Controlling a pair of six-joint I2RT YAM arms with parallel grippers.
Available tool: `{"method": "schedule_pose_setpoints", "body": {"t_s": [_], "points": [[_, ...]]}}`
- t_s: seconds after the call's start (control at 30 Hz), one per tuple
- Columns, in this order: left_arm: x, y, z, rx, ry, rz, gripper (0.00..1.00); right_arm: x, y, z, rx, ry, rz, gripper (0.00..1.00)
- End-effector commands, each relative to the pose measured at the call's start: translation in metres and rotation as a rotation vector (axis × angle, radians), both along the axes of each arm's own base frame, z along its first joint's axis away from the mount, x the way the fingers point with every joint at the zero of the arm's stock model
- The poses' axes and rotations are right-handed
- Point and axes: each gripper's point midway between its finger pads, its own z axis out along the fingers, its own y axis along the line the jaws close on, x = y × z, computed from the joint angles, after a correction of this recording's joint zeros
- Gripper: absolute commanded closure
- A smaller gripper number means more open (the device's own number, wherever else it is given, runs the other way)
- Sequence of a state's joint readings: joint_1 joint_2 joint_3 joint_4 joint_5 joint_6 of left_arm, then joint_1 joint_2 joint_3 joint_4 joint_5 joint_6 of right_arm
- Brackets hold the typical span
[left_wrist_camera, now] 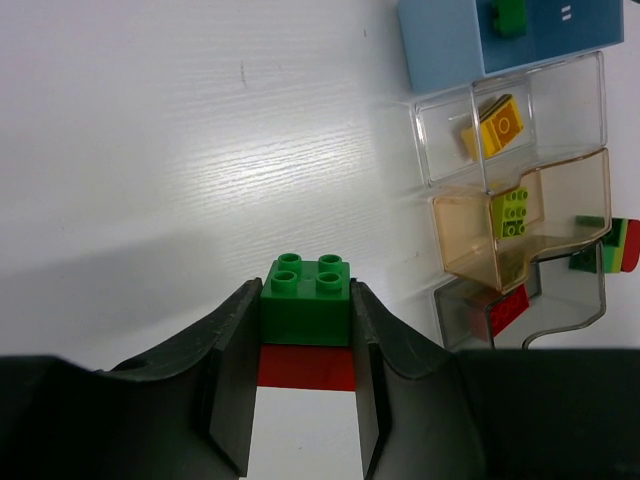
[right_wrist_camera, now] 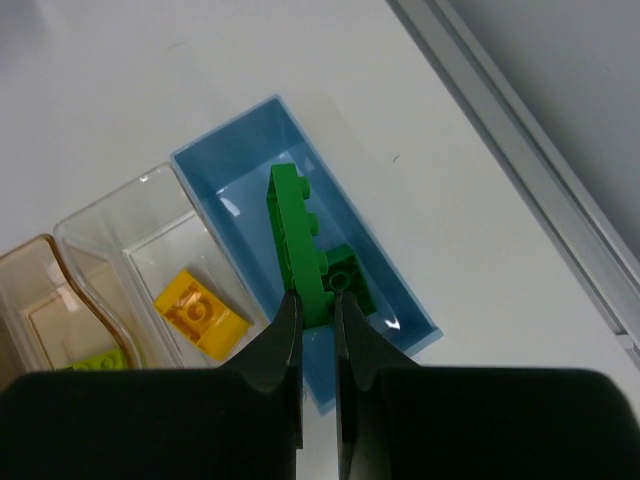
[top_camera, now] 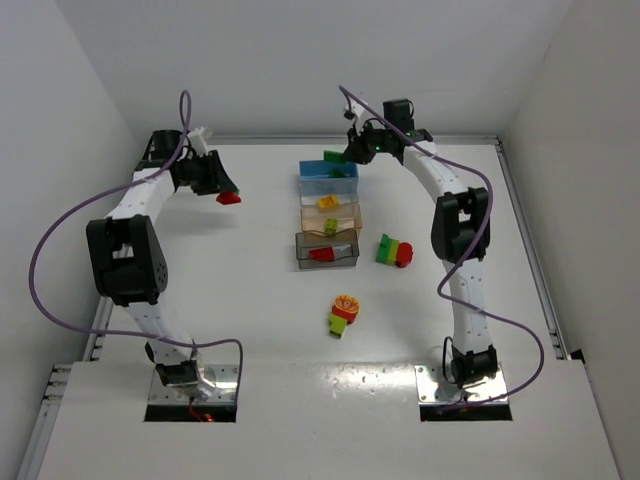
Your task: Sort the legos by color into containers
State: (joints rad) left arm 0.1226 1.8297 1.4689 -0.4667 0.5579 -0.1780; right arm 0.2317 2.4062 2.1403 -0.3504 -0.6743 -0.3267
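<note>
Green long brick (right_wrist_camera: 290, 220) pinched tight in my right gripper (right_wrist_camera: 315, 305), long axis to 12 o'clock, hanging over the blue bin (right_wrist_camera: 230, 185); left gripper (left_wrist_camera: 305, 295) clamps a green-on-red clump (left_wrist_camera: 306, 330).

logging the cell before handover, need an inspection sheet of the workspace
surface: white table
job's things: blue bin holds green brick; clear bin, yellow brick; tan bin, lime brick; grey bin, red brick; mixed clump beside grey bin; second clump nearer the bases
clutter: nothing seen
left end effector: shut on green-on-red pair
right end effector: shut on long green brick over blue bin
cables: purple cable looped off each arm
surroundings: white walls, metal rail along right edge
</note>
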Motion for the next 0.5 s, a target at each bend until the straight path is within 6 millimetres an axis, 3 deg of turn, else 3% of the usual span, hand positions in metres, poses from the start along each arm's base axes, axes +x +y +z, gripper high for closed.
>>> {"method": "schedule_pose_setpoints", "body": {"t_s": [0.0,0.03,0.07,0.17,0.37,0.47], "points": [[0.010,-0.005,0.008,-0.010,-0.030,-0.009,0.85,-0.001,0.000,-0.006,-0.032,-0.029,0.050,0.98],[0.011,-0.005,0.004,-0.011,-0.021,-0.009,0.85,-0.001,-0.002,-0.008,-0.043,-0.022,0.039,0.94],[0.011,-0.005,0.004,-0.011,-0.021,-0.009,0.85,-0.001,-0.002,-0.008,-0.043,-0.022,0.039,0.80],[0.013,-0.008,0.007,-0.003,-0.029,-0.013,0.85,0.001,-0.004,-0.015,-0.056,-0.015,0.025,0.66],[0.012,-0.016,0.009,0.023,-0.046,-0.034,0.87,0.009,0.000,-0.013,-0.039,-0.034,-0.014,0.57],[0.018,-0.017,0.029,-0.010,-0.089,0.003,0.90,0.006,0.006,0.011,0.026,-0.030,-0.025,0.54]]}}
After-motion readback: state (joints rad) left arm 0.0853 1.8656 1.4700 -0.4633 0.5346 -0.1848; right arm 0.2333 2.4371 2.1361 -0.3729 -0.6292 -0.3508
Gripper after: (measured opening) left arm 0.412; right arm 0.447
